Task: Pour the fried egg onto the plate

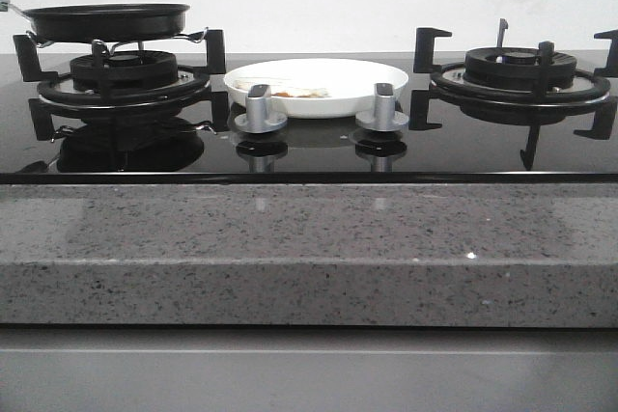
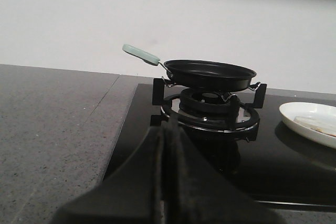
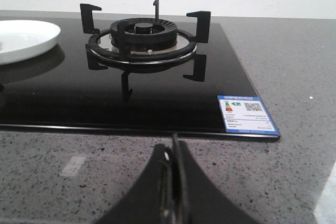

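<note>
The white plate (image 1: 319,84) sits on the black glass hob between the two burners. The fried egg (image 1: 294,92) lies on it, white with a browned edge and a bit of orange. The plate also shows in the left wrist view (image 2: 311,121) and the right wrist view (image 3: 23,39). The black frying pan (image 1: 106,20) rests on the left burner, its pale green handle (image 2: 140,53) pointing left. My left gripper (image 2: 168,124) is shut and empty, in front of the left burner. My right gripper (image 3: 174,142) is shut and empty over the grey counter. Neither gripper shows in the front view.
Two silver knobs (image 1: 261,111) (image 1: 382,109) stand in front of the plate. The right burner (image 3: 142,38) with black pan supports is bare. A blue-and-white label (image 3: 247,114) sticks to the hob's corner. Grey speckled counter (image 1: 309,238) surrounds the hob; a white wall is behind.
</note>
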You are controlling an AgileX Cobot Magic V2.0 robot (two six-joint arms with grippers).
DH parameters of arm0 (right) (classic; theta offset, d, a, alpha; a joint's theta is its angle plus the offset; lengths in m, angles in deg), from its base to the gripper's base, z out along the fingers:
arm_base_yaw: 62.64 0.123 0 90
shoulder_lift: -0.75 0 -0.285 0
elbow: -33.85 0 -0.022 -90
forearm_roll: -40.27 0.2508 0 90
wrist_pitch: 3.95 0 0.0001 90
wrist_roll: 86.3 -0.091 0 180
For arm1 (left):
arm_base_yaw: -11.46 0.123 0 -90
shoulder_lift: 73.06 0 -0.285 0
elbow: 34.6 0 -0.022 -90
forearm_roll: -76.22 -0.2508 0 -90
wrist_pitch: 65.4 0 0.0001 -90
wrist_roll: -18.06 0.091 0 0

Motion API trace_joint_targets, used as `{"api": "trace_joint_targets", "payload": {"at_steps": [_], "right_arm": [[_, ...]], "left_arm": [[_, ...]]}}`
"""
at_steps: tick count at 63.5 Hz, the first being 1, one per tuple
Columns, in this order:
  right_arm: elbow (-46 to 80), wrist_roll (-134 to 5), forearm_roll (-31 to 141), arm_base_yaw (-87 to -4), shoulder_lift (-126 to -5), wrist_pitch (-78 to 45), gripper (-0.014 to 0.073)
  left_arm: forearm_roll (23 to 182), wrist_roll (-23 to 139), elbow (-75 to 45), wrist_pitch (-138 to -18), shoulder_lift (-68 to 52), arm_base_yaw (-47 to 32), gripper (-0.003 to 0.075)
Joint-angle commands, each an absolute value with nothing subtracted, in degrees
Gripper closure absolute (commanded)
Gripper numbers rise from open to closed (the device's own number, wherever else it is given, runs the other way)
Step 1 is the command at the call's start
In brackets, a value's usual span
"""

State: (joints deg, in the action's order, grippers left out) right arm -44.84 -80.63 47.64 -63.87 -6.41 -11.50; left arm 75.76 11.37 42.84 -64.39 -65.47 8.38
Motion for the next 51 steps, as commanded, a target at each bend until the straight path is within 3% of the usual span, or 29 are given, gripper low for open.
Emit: {"api": "trace_joint_targets", "payload": {"at_steps": [1,13,51], "right_arm": [[-44.5,-80.8,47.1,-64.2,-5.5,-5.4,0.0663],[-44.6,-87.7,41.3,-64.2,-5.5,-2.4,0.0663],[-44.6,-87.7,41.3,-64.2,-5.5,-2.3,0.0663]], "left_arm": [[75.7,10.8,43.2,-59.6,-66.4,8.6,0.0741],[75.7,10.8,43.2,-59.6,-66.4,8.6,0.0741],[75.7,10.8,43.2,-59.6,-66.4,8.6,0.0741]]}}
